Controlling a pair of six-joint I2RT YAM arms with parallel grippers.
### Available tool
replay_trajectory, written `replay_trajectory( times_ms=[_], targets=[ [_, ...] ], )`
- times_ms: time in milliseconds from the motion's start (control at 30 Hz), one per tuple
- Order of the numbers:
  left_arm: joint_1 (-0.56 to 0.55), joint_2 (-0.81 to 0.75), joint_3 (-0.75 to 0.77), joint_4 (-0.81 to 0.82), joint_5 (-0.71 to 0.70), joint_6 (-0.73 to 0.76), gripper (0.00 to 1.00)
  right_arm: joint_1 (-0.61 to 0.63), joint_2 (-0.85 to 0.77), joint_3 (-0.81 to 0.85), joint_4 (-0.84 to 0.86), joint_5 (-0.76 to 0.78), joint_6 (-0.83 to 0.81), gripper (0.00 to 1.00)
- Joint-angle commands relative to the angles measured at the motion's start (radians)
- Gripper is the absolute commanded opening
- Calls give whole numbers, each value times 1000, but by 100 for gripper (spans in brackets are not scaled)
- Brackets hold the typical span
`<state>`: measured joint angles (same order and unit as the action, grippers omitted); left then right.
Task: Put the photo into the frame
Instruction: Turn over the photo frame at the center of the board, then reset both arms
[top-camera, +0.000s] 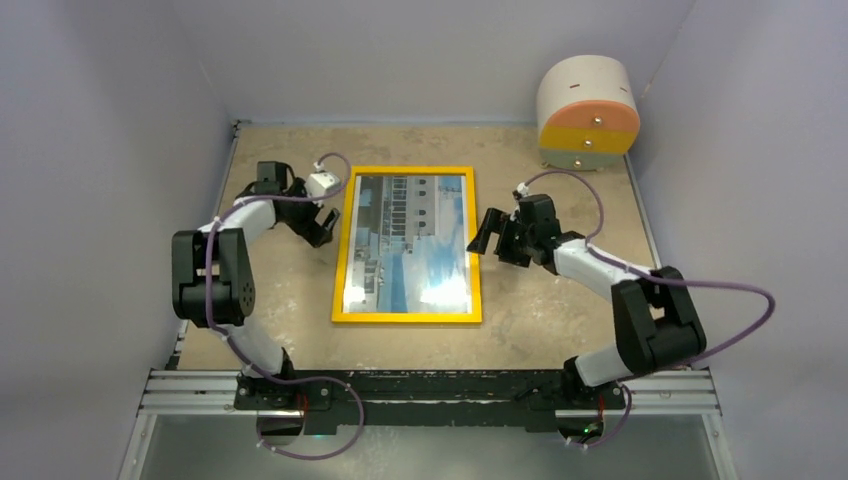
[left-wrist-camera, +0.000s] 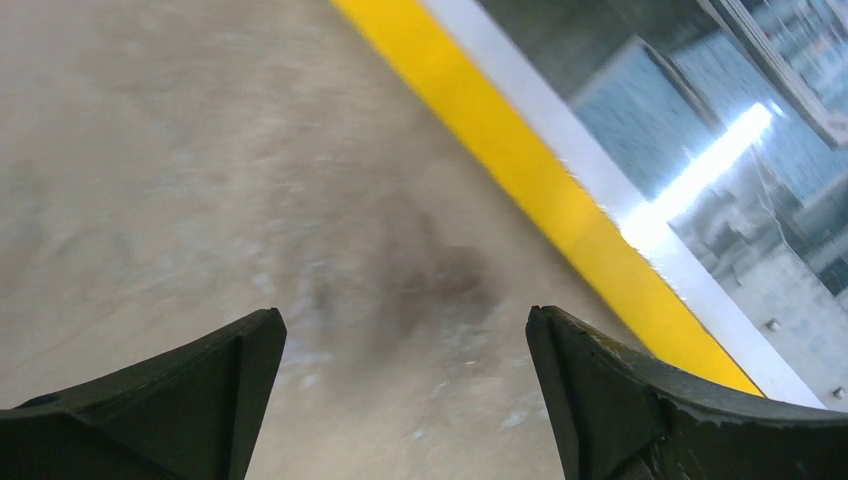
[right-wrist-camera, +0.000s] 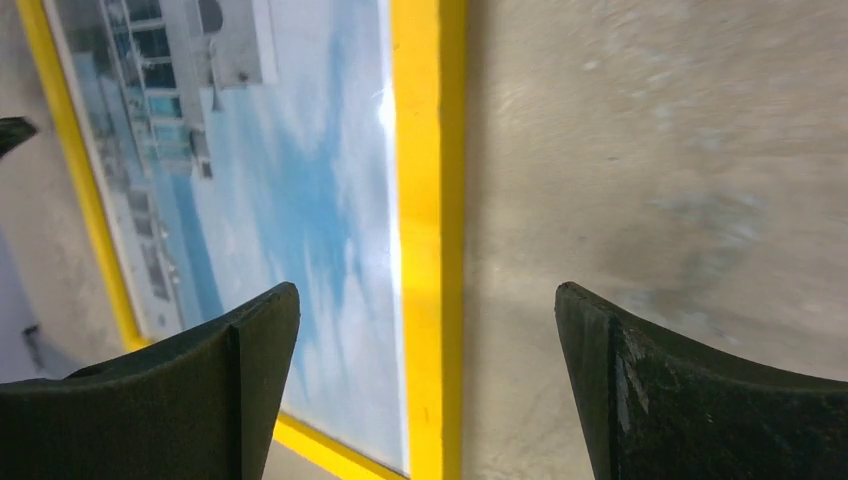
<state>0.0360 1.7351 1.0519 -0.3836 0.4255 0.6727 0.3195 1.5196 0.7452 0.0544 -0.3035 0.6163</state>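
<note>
The frame (top-camera: 405, 318) lies flat, yellow side up, in the middle of the table (top-camera: 560, 320), its long sides running from near edge to far edge. The photo (top-camera: 410, 245) sits inside it, seemingly under the glare-streaked pane. The left claw (top-camera: 322, 226) is spread wide and empty just beside the frame's left side, near its middle; the right claw (top-camera: 488, 236) gapes, released, over the right side
</note>
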Motion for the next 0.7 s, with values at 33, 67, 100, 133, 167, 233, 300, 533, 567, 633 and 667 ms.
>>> replay_trajectory(
  times_ms=[33, 67, 100, 133, 167, 233, 300, 533, 567, 633, 667],
  targets=[
    [166, -85, 128, 20, 110, -211, 100, -10, -203, 43, -131, 434, -63, 99],
    [202, -92, 129, 48, 134, -260, 100, -15, -228, 37, -130, 522, -46, 99],
    [230, -102, 118, 83, 141, -308, 100, -17, -249, 27, -121, 601, -43, 99],
    [246, -110, 100, 121, 134, -343, 100, -19, -264, 6, -71, 674, -60, 99],
    [252, -120, 72, 164, 116, -355, 100, -19, -273, -28, 10, 722, -98, 99],
    [251, -133, -19, 242, 100, -389, 100, -19, -276, -105, 177, 832, -192, 99],
    [249, -141, -113, 382, 73, -468, 100, -19, -264, -169, 317, 963, -274, 99],
    [227, -152, -377, 772, -39, -618, 100, -95, -247, -433, 903, 1161, -428, 99],
    [223, -153, -419, 855, -50, -627, 100, -107, -233, -476, 1006, 1153, -445, 99],
    [213, -155, -507, 1013, -65, -631, 100, -130, -184, -490, 1053, 1128, -428, 99],
    [210, -154, -540, 1086, -69, -633, 100, -132, -158, -496, 1085, 1125, -428, 99]
  ],
)
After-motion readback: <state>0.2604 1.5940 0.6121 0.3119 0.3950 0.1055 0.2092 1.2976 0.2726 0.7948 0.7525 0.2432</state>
